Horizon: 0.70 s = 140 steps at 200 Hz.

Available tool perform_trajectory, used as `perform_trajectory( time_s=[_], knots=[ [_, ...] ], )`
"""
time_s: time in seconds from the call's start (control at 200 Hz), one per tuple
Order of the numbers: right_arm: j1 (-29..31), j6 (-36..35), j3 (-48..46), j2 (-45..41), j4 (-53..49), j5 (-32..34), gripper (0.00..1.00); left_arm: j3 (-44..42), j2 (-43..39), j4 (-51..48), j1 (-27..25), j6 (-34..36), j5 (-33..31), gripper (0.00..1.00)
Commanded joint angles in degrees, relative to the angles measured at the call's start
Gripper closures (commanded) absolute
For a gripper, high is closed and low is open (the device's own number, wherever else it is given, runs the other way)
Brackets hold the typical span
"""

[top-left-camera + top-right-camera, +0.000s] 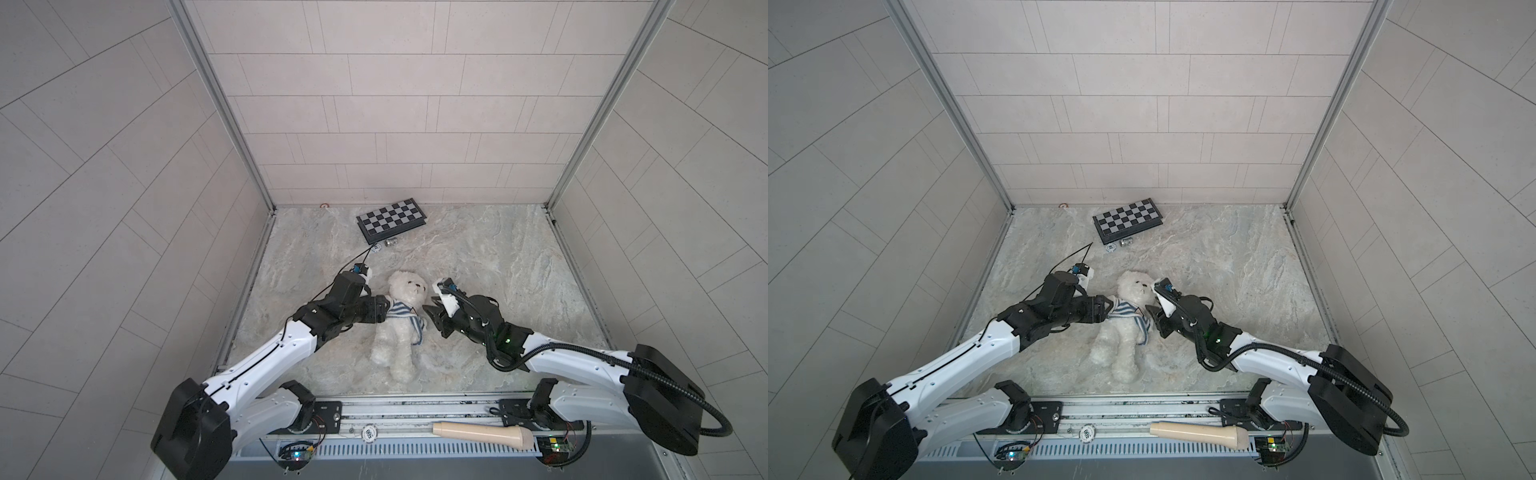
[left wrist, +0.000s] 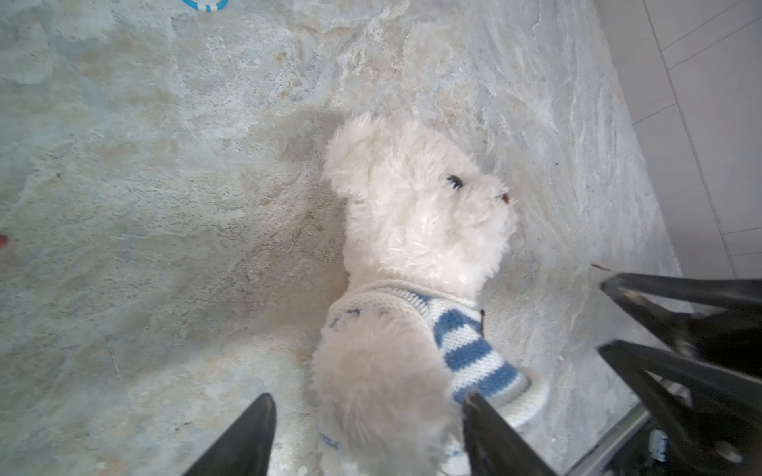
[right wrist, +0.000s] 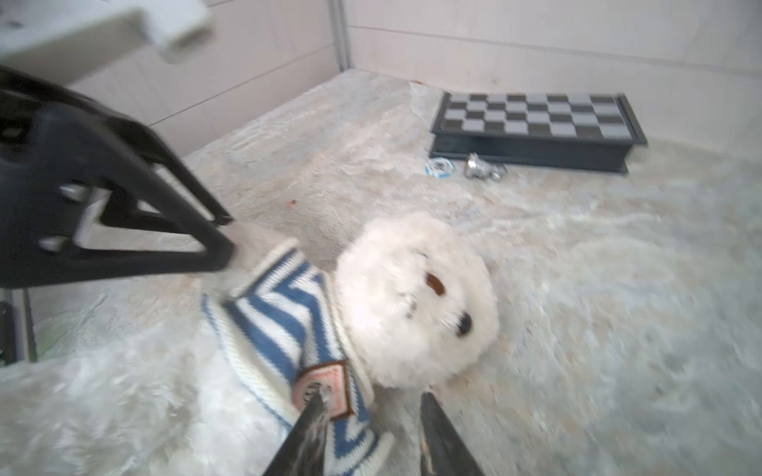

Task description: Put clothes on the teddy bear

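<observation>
The teddy bear lies face up on the table, striped shirt round its chest. Left gripper: jaws wide, straddling one arm without clamping. Right gripper: jaws apart, one tip on the shirt's badge

Fluffy white plush teddy bear, knitted striped shirt, rough stone-look tabletop, smooth plastic chessboard

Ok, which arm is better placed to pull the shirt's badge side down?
Probably right. The right gripper, jaws open, sits at the badge on the shirt; the left gripper is across the bear, astride its arm.
</observation>
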Motion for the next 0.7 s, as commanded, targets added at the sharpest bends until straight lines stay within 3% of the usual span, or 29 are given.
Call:
perform_trajectory(
  time_s=[0.0, 0.135, 0.295, 0.415, 0.696],
  knots=[
    [-2.99, 6.59, -1.77, -0.55, -3.75, -0.35, 0.57, 3.93, -2.23, -4.72, -1.01, -0.56, -2.77, 0.35],
    [-4.1, 6.73, -1.81, 0.85, -4.06, -2.47, 0.57, 7.78, -4.53, -9.74, -3.93, 0.45, -6.45, 0.43],
    [-4.46, 6.37, -2.47, 4.23, -1.25, -4.26, 0.57, 9.59, -2.03, -6.93, -9.21, -2.48, 2.54, 0.45],
    [-4.73, 6.68, -2.73, 7.24, 1.33, -5.27, 0.57, 8.73, 2.42, -1.49, -13.99, -5.66, 4.92, 0.42],
    [-4.83, 7.65, -3.11, 9.27, 3.72, -7.46, 0.57, 6.09, 9.13, 3.73, -12.4, -4.24, 3.81, 0.53]
  ],
)
